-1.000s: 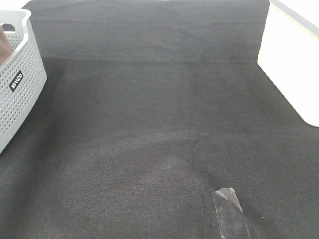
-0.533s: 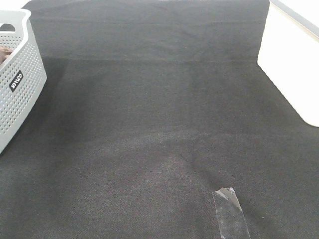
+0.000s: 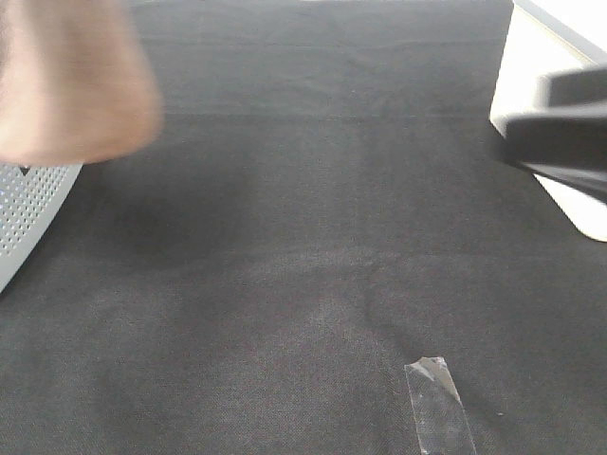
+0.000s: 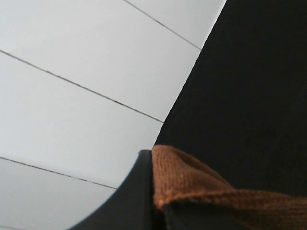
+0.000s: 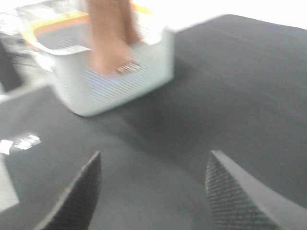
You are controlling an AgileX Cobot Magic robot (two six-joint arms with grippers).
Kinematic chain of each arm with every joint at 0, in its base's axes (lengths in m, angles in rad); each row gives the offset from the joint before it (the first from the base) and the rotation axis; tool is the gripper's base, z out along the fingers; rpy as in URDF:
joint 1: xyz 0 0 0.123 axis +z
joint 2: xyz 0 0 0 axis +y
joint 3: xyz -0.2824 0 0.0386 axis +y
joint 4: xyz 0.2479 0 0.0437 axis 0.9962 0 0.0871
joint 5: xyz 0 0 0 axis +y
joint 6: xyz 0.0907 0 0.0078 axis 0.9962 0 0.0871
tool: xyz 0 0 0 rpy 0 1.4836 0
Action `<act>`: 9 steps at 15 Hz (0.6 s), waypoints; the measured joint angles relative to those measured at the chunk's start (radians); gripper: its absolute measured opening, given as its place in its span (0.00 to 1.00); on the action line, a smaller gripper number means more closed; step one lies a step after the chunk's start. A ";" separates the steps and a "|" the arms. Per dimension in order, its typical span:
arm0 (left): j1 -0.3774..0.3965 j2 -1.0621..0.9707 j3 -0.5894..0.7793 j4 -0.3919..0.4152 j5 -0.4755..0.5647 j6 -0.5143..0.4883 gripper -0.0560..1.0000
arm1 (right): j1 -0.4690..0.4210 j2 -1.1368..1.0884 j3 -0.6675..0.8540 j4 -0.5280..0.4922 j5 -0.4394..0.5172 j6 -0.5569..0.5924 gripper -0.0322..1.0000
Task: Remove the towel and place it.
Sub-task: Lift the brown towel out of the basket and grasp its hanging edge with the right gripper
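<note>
Left wrist view had the left gripper (image 4: 156,211) pinched shut on the towel (image 4: 192,184) at its hem, cloth (blurry, probably) hanging over the basket (image 3: 28,204) at the left, right gripper (image 5: 153,191) wide and empty; the lift needed full rim clearance before traversing.

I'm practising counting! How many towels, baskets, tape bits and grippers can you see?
towel: 1
basket: 1
tape: 1
grippers: 2 (left gripper, right gripper)
Total: 5
</note>
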 joint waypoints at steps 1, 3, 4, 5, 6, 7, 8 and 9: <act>-0.040 0.024 0.000 0.000 -0.007 0.012 0.05 | 0.000 0.202 0.000 0.209 0.044 -0.266 0.68; -0.066 0.043 0.000 0.000 -0.007 0.015 0.05 | 0.000 0.382 -0.003 0.358 0.064 -0.468 0.77; -0.084 0.051 0.000 0.000 -0.006 0.015 0.05 | 0.000 0.464 -0.015 0.380 0.085 -0.555 0.79; -0.105 0.062 0.000 0.000 -0.009 0.015 0.05 | 0.000 0.553 -0.045 0.390 0.128 -0.602 0.80; -0.116 0.070 0.000 -0.001 -0.013 0.015 0.05 | 0.010 0.634 -0.086 0.396 0.174 -0.614 0.80; -0.120 0.079 0.000 -0.006 -0.028 0.015 0.05 | 0.047 0.698 -0.137 0.401 0.193 -0.608 0.80; -0.120 0.088 0.000 -0.008 -0.047 0.015 0.05 | 0.105 0.754 -0.199 0.402 0.193 -0.592 0.80; -0.120 0.097 0.000 -0.010 -0.059 0.015 0.05 | 0.169 0.803 -0.255 0.402 0.169 -0.574 0.80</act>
